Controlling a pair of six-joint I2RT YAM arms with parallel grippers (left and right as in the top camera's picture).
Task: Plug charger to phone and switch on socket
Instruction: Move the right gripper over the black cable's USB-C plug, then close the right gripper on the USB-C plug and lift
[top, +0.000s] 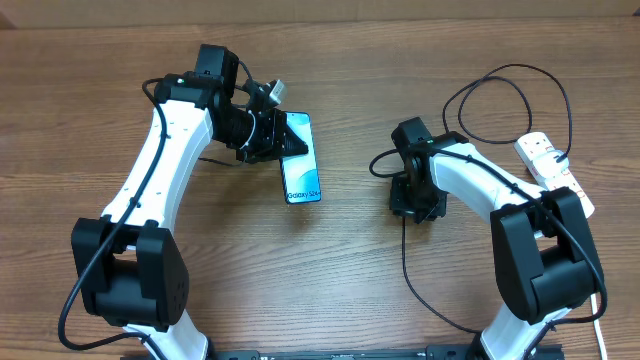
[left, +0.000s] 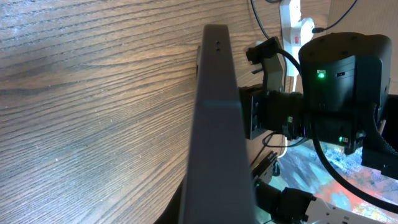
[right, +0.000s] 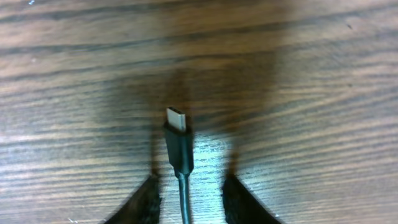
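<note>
Your left gripper (top: 280, 135) pinches the phone (top: 303, 170) at upper centre. Your right gripper (right: 191, 183) has its jaws spread around the charger (right: 178, 143) connector (not plugged in yet). The socket (top: 556, 165), at the right edge, comes after.

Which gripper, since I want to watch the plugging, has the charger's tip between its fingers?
The right gripper: the charger's connector lies between its parted fingers, with a gap on each side. The left gripper is clamped on the phone instead.

Overhead looks straight down on brown wood-grain table (top: 330, 300), left wrist view close along slim dark-edged phone (left: 214, 124), facing white power strip (left: 292, 18), right wrist view down, close over thin black charger cable (right: 178, 140), overhead shares all three.
</note>
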